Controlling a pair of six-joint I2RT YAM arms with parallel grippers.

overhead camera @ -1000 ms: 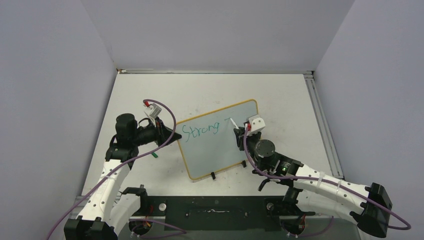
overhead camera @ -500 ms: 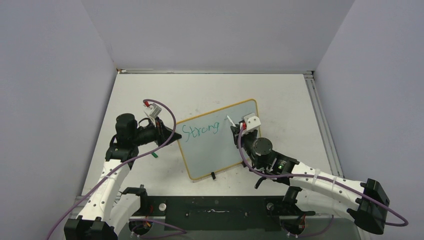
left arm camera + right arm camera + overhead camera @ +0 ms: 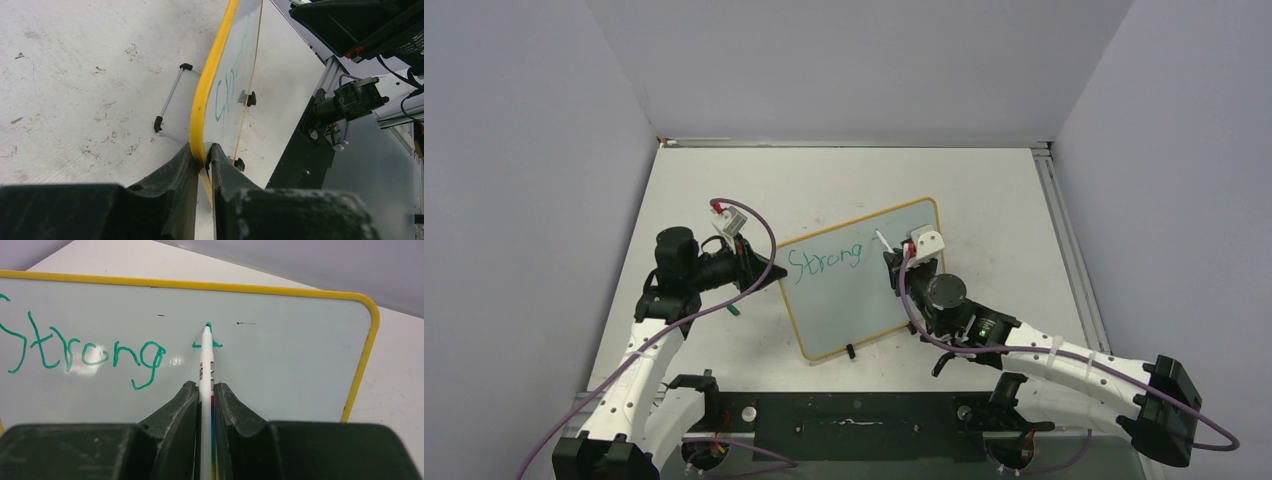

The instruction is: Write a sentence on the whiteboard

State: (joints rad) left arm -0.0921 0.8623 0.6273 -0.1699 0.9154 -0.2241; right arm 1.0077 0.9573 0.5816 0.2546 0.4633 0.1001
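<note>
- The whiteboard (image 3: 854, 300) lies mid-table (image 3: 984, 200), skewed so that its long edges run from 8 to 2 o'clock.
- The sentence (image 3: 85, 352) so far reads "Strong" in green. At its 3 o'clock stands a new letter, seemingly a "t", with a crossbar and part of a stem.
- Change: over the past second the right gripper (image 3: 206, 388) has shifted toward 9 o'clock, setting the green marker (image 3: 206, 367) tip on that stem. Judgement: the second word has only begun and most of the writing remains.
- The right gripper is clamped on the marker barrel. The left gripper (image 3: 202, 152) pinches the yellow frame at the board's 9 o'clock edge, unmoved.
- Count: one whiteboard, one marker, one complete word, two black clips (image 3: 851, 350), two grippers.
</note>
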